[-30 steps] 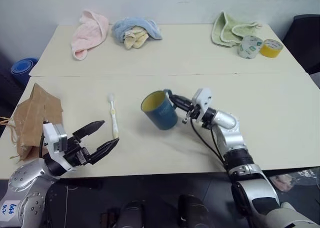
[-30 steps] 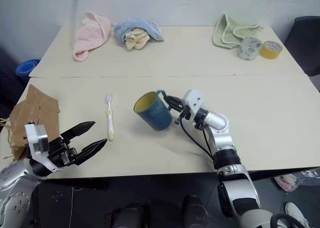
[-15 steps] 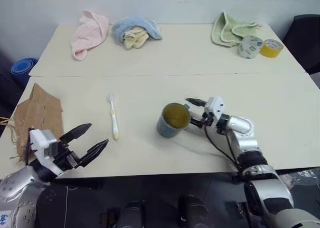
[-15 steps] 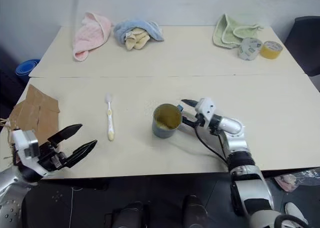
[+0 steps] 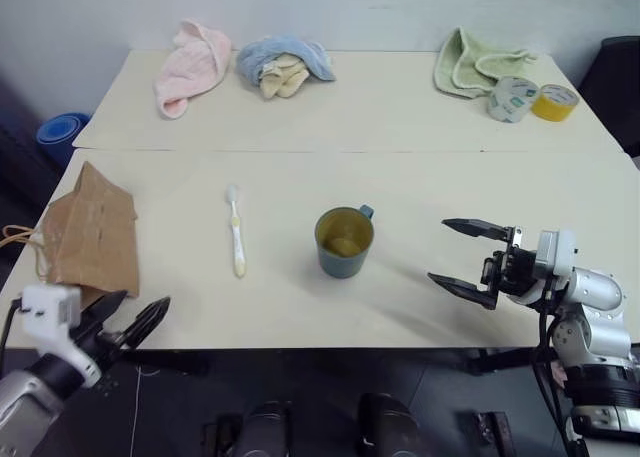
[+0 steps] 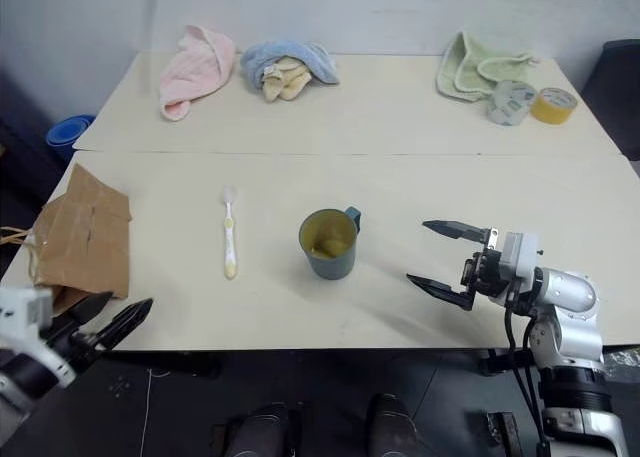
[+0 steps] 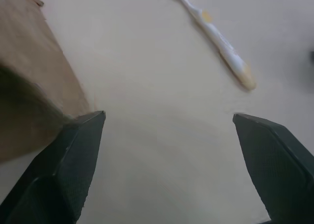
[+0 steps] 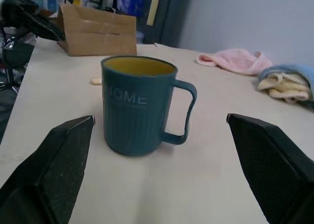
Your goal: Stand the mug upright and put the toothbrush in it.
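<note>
The dark blue mug [image 5: 344, 243] stands upright mid-table with its yellowish inside showing and its handle [image 8: 182, 111] at the side. To its left the cream toothbrush [image 5: 235, 232] lies flat, bristles toward the far side. My right gripper [image 5: 440, 249] is open to the right of the mug, clear of it, fingers pointing at it. My left gripper [image 5: 145, 302] is open and empty at the table's front left edge, below the toothbrush [image 7: 216, 37].
A brown paper bag [image 5: 90, 232] lies at the front left. At the back are pink [image 5: 195, 65], blue [image 5: 285, 62] and green [image 5: 475, 62] towels, a grey tape roll [image 5: 510, 97] and a yellow one [image 5: 555, 102].
My right gripper set the mug upright, opened off its handle and drew back to the right. My left gripper sank leftward to the table's front edge.
</note>
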Controlling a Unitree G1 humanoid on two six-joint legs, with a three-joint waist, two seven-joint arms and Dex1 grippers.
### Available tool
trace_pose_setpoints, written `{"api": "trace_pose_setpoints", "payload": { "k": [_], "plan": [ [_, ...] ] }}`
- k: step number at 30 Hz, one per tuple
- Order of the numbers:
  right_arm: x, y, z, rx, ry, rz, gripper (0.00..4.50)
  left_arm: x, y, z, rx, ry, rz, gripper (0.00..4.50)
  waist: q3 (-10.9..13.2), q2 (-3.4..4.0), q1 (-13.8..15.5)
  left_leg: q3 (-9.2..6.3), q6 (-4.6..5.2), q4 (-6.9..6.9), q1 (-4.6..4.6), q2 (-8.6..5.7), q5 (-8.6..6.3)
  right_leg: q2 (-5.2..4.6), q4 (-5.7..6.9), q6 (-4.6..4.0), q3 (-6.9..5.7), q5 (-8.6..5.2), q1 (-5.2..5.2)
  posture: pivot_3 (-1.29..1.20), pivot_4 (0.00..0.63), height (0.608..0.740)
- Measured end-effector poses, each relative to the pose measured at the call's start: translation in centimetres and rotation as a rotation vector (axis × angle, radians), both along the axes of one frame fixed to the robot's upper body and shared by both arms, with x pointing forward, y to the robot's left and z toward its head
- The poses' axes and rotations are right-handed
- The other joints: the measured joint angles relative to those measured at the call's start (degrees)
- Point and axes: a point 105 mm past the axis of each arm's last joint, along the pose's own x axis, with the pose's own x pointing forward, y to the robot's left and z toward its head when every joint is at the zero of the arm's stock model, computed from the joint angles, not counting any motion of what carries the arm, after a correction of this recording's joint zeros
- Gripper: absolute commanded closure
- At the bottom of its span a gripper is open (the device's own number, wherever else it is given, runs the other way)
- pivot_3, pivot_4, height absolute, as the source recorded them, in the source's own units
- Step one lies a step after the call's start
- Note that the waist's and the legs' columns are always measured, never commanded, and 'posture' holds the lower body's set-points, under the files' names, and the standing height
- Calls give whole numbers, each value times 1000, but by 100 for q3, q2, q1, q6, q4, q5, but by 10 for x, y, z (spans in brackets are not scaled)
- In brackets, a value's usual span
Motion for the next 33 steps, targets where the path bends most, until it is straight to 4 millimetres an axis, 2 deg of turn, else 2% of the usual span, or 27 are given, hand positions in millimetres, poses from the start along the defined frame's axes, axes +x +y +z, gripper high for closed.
{"api": "trace_pose_setpoints", "payload": {
  "k": [4,7,11,17,20,23,31,32,33],
  "plan": [
    [-6,9,3,-1,-46,-16,7,41,-33,16,-38,3,-70,124,-1,0,60,-3,0,5,8,-10,0,0,-7,1,5,1,17,0,150,740],
    [-4,9,2,-1,-45,-45,7,65,-55,10,-23,100,-113,124,-2,-1,48,-4,0,2,16,-11,0,1,3,2,3,2,18,0,150,740],
    [0,14,4,-5,-46,-51,7,98,-61,2,23,240,-45,124,-2,-2,15,-4,-4,-5,25,-8,2,7,5,2,0,2,21,0,150,740],
    [0,17,5,2,-38,-60,7,128,-80,3,74,351,-41,124,-3,1,66,-7,-4,-12,65,-11,3,7,-10,3,-3,2,73,0,150,740],
    [-5,17,3,6,-18,-67,0,134,-85,0,138,378,-68,659,-8,9,73,-11,-5,-10,71,-11,3,7,-10,3,-2,2,81,0,150,740],
    [-7,17,2,10,-7,-78,0,136,-87,-5,177,388,-89,1543,-22,33,71,-5,-5,-11,79,-13,3,7,-12,3,6,2,85,0,150,740],
    [-5,9,6,14,-24,-116,0,137,-89,-7,206,357,-162,4015,-24,37,68,-5,-4,-13,80,-13,3,7,-13,3,6,2,86,0,150,740],
    [-5,8,6,16,-23,-122,0,136,-89,-6,199,334,-188,4284,-24,37,58,-3,-4,-14,80,-12,3,7,-13,3,6,2,84,0,150,740],
    [-5,3,7,17,-21,-136,0,134,-88,-6,147,293,-232,4348,-24,38,49,4,-4,-19,80,-12,3,7,-14,3,8,2,79,0,150,740]
  ]
}}
